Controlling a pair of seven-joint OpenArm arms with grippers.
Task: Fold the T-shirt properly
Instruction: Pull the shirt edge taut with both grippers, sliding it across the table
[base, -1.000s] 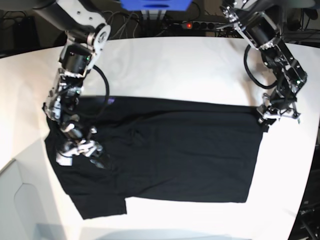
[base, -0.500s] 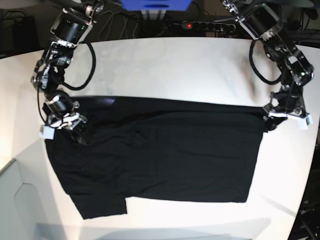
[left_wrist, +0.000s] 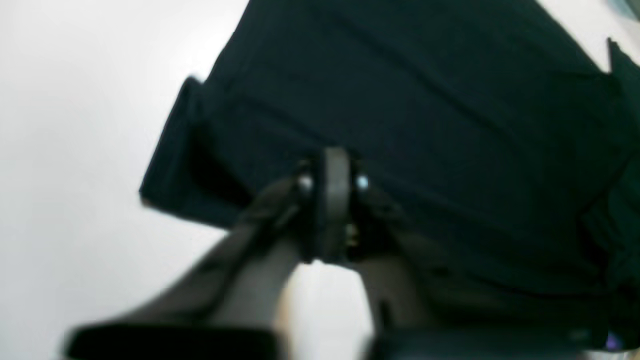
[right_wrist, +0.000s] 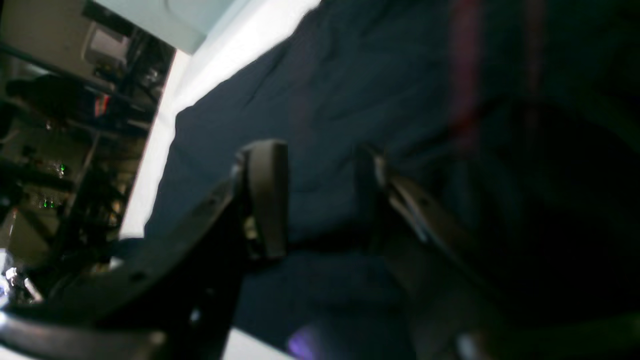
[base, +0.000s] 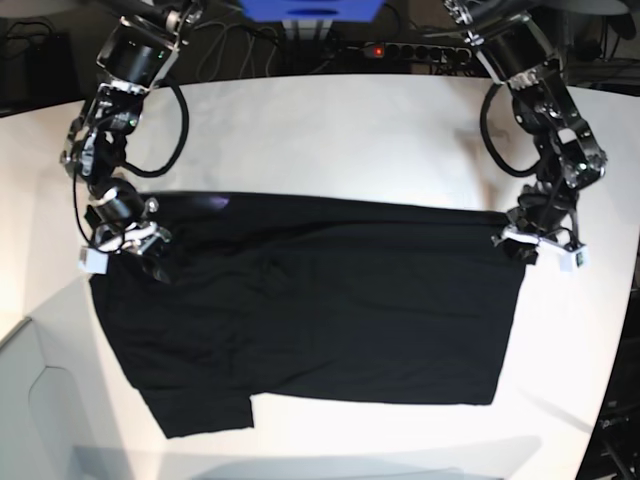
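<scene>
The T-shirt (base: 320, 315) lies spread flat across the middle of the white table (base: 330, 130), a wide black shape with a sleeve sticking out at about seven o'clock in the base view and a faint purple spot along its far edge near eleven o'clock. At the cloth's three o'clock corner sits the left gripper (base: 533, 247), its arm reaching down from the one o'clock corner of that view and bending sharply at the wrist so that the tool points down at the fabric. In the left wrist view the left gripper's (left_wrist: 334, 200) jaws are pressed together right at the T-shirt's (left_wrist: 425, 115) folded corner; the blur hides whether cloth is caught between them. At the nine o'clock side the right gripper (base: 128, 243) rests over the shirt's edge, its arm coming down from eleven o'clock with a black cable looping beside it. In the right wrist view its fingers (right_wrist: 265, 195) stand apart with dark cloth (right_wrist: 325, 125) showing between them.
</scene>
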